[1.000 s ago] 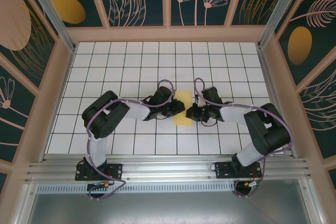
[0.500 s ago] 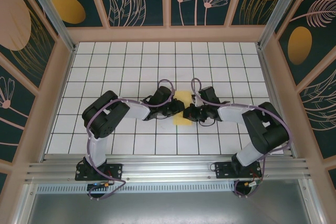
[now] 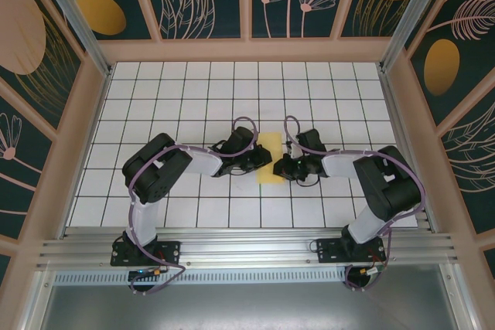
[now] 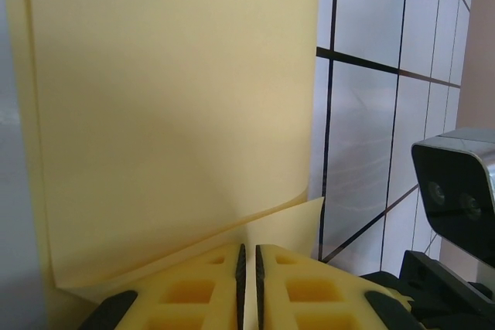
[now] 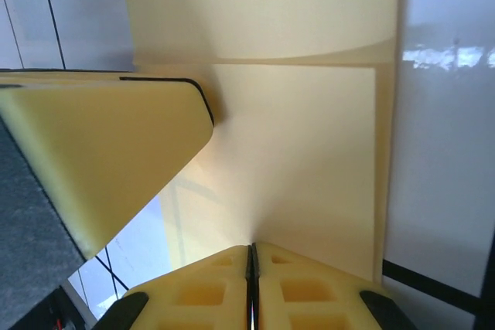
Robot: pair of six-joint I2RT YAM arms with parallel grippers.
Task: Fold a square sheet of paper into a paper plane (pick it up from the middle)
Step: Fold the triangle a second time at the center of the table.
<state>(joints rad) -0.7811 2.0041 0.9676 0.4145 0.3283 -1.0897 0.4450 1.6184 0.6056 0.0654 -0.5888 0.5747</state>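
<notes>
Top: we see sheet (image 3: 270,152) mid-surface (image 3: 193,98), left hand (image 3: 261,161) at its 9 o'clock, right hand (image 3: 283,166) at 3.
L wrist: left hand (image 4: 249,251) rests on sheet (image 4: 178,98).
R wrist: right hand (image 5: 252,251) rests on sheet (image 5: 294,152) too.
We judge it's the half-fold step; next needs edges aligned, crease pressed.

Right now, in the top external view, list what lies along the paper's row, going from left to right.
left arm's elbow → left gripper → square sheet of paper → right gripper → right arm's elbow
</notes>
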